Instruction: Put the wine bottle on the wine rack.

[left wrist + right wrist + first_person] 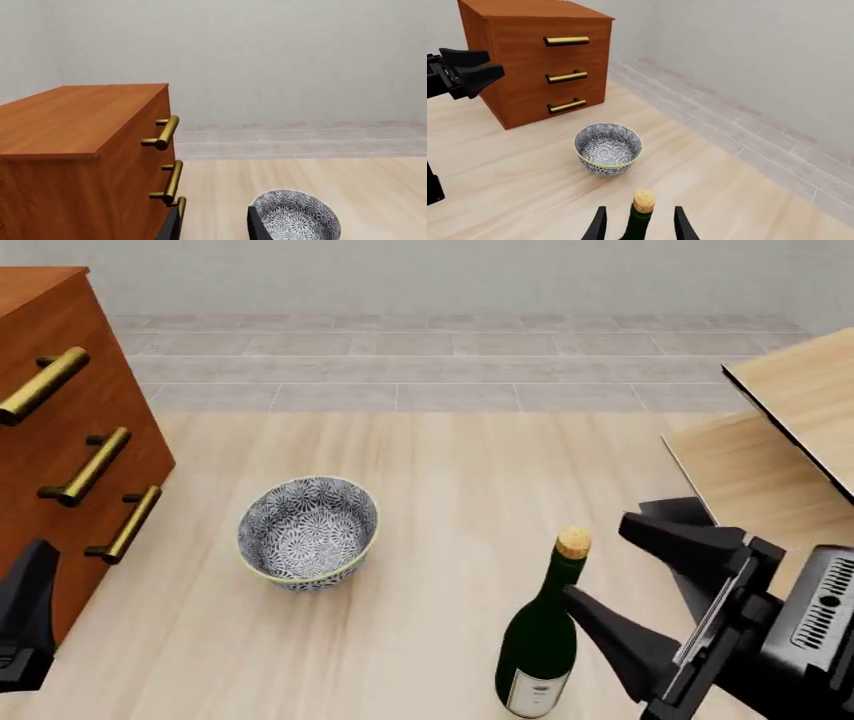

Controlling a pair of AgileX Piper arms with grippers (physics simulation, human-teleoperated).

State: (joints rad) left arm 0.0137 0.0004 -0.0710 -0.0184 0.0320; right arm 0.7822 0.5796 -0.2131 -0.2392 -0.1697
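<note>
Front view: wine bottle (539, 642) stands upright on the desk (441, 500), cork up, just in front of the right gripper's (627, 580) spread fingers (611, 632), untouched. Bowl (308, 532) left of the bottle; wine rack (787, 430) right, behind.

Bottle (541, 640) stands upright on the desk (441, 480) near the front, bowl (308, 532) off to its left and further back, drawer cabinet (67, 440) far left, wine rack (781, 440) far right.
</note>
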